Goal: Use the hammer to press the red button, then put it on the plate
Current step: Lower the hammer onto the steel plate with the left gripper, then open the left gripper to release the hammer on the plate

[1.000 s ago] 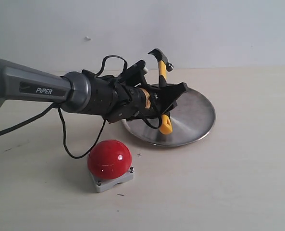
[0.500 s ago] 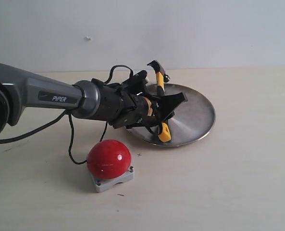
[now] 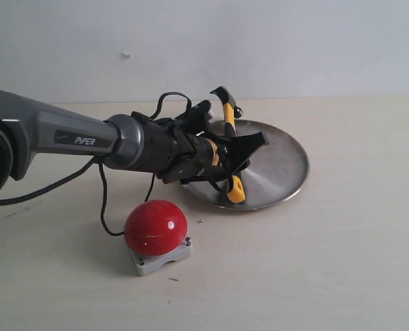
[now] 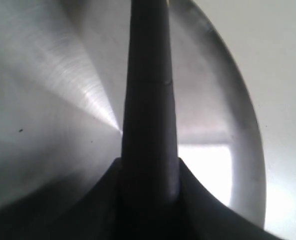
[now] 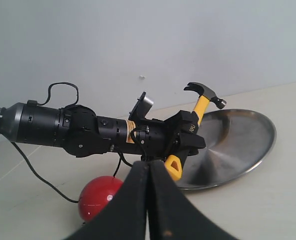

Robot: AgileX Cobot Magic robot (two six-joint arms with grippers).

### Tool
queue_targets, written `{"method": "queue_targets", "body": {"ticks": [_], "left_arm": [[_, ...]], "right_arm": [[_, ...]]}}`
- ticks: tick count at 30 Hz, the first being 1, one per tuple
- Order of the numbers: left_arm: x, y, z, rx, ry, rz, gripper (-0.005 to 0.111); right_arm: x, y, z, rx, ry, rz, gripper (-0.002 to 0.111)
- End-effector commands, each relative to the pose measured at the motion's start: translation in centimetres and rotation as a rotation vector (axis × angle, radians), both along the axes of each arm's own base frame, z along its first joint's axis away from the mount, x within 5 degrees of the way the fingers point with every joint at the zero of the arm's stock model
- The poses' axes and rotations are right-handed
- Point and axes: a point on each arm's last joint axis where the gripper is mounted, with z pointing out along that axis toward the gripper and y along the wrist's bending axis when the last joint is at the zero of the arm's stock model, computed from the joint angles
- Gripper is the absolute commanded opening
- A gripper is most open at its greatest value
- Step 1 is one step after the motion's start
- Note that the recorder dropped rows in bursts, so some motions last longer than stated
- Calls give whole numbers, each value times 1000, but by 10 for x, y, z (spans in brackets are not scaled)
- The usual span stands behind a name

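My left gripper (image 3: 240, 157) is shut on the hammer (image 3: 230, 121) and holds it nearly upright over the near-left part of the steel plate (image 3: 280, 165). The dark head points up and the yellow looped end (image 3: 236, 192) hangs just above the plate's surface. In the left wrist view the dark handle (image 4: 148, 100) fills the middle with the plate (image 4: 53, 100) close behind. The red button (image 3: 156, 227) sits on its grey base in front of the arm, apart from the hammer. My right gripper (image 5: 148, 172) is shut and empty, held back from the scene; it does not show in the exterior view.
A black cable (image 3: 102, 203) hangs from the left arm and loops down beside the red button. A pale wall (image 3: 273, 41) stands behind the plate. The beige tabletop (image 3: 342, 262) stretches to the right and front.
The left arm has lowered over the last second, bringing the hammer down toward the plate. In the last half second it has hardly moved.
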Motion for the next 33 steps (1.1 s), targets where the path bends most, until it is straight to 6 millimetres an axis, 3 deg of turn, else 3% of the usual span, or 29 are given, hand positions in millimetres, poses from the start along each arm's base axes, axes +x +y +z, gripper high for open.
{"method": "queue_targets", "body": {"ticks": [1,11,17,25,31,33], "left_arm": [[4,-4,18,-44,-69,-36,0],[4,-4,12,-32,-61,-37,2],[4,-4,11,-27,-57,-35,21],[3,-2,10,-5,-46,-28,24],[3,-2,10,-7,-47,-29,46],[3,-2,10,-9,-48,-29,47]], "right_arm": [[0,0,0,-5,-13,1,0],[0,0,0,-5,-13,1,0],[0,0,0,-5,-13,1,0],[0,0,0,-5,-13,1,0],[0,0,0,-5,-13,1,0],[0,0,0,-5,-13,1,0]]}}
